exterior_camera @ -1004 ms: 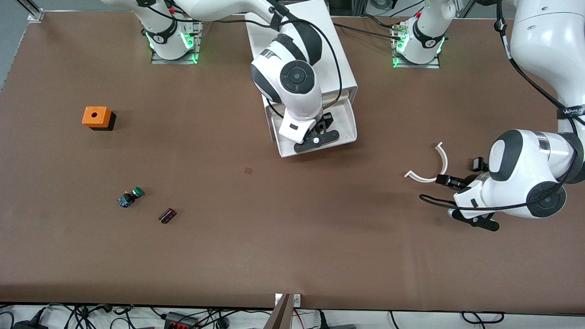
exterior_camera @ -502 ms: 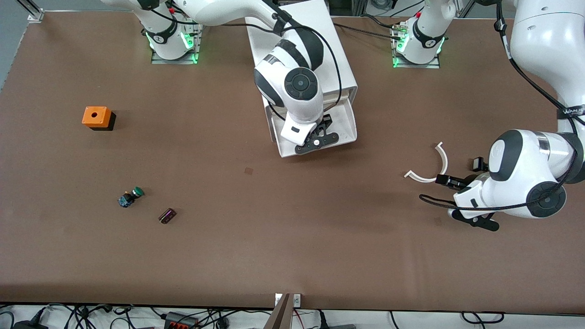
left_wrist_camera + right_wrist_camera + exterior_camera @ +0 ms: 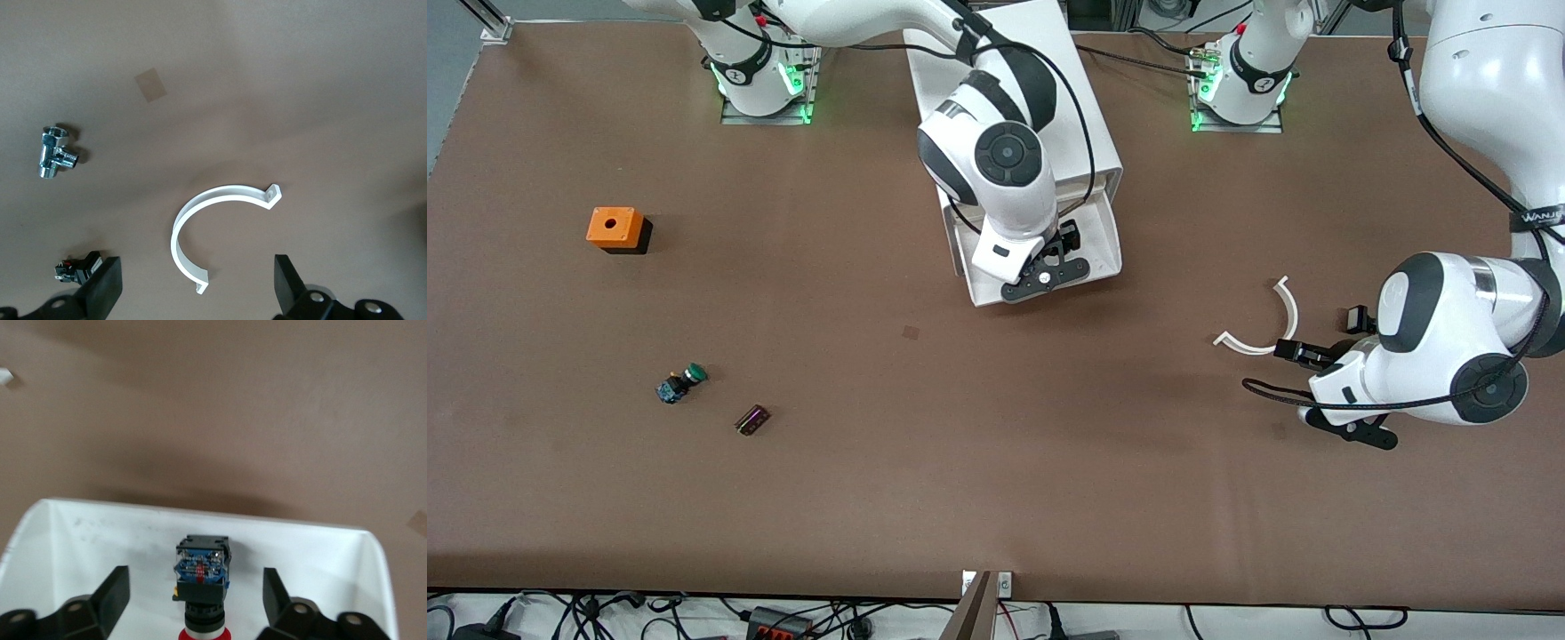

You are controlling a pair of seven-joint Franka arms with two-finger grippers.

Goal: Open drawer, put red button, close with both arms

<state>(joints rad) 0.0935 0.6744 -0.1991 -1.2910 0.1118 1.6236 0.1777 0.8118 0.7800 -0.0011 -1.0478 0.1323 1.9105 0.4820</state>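
The drawer (image 3: 1107,253) stood pulled out of the white cabinet (image 3: 1049,80), a smooth shallow white tray with rounded corners. The red button (image 3: 200,577) lay on its floor, dark body with blue fittings, red cap at one end. The right gripper (image 3: 1049,267) hung over it, fingers (image 3: 113,593) spread wide on either side, touching nothing.

The left gripper (image 3: 1325,364) waited over the left arm's end of the table, fingers (image 3: 107,287) apart and empty. Beneath it lay a curved white plastic clip (image 3: 200,227), a shiny metal valve fitting (image 3: 53,150) and a small dark part (image 3: 77,267).

Toward the right arm's end sat an orange box (image 3: 614,227), a green-capped button (image 3: 682,382) and a small dark block (image 3: 752,420).
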